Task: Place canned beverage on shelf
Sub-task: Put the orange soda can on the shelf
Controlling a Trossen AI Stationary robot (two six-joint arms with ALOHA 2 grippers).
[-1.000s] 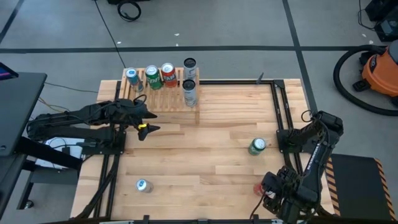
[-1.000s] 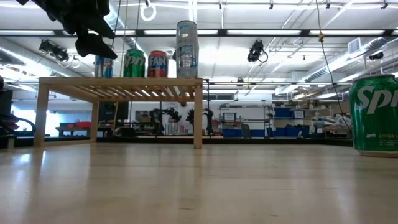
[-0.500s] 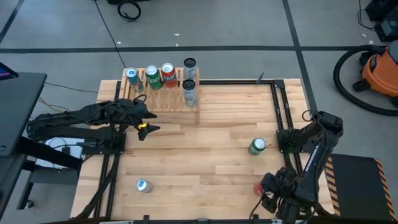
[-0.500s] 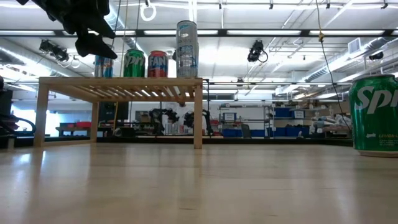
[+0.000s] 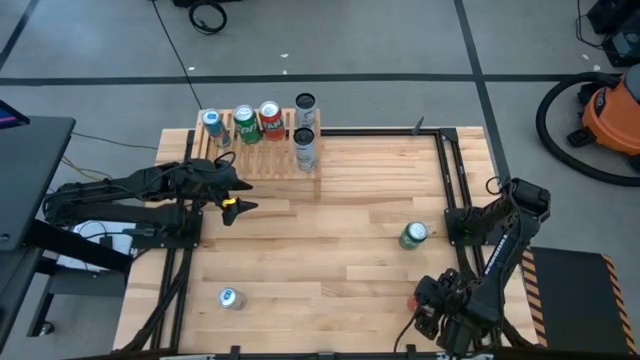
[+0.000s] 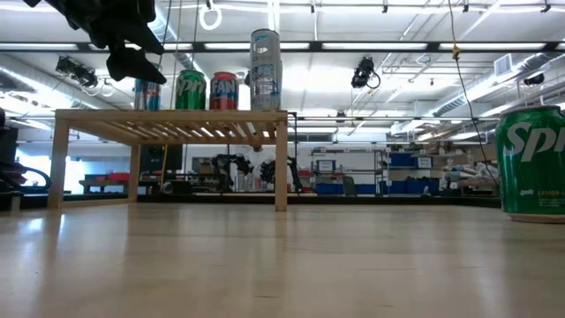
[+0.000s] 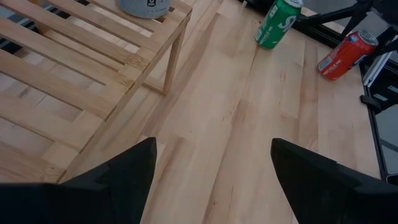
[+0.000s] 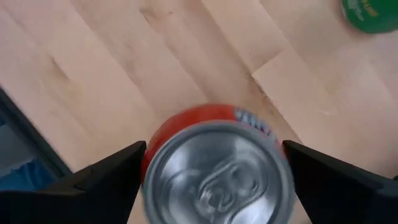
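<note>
red can (image 8: 214,165) blurred, fingers (image 8: 106,174) flanking

Shelf (image 5: 262,152) front half free

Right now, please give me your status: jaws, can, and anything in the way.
Right gripper jaws open around red can, not yet gripping. Left gripper open, empty, beside shelf. Green can stands between red can and shelf.

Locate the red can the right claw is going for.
The red can stands at the table's near right corner between the right claw's open fingers, near the green can.
</note>
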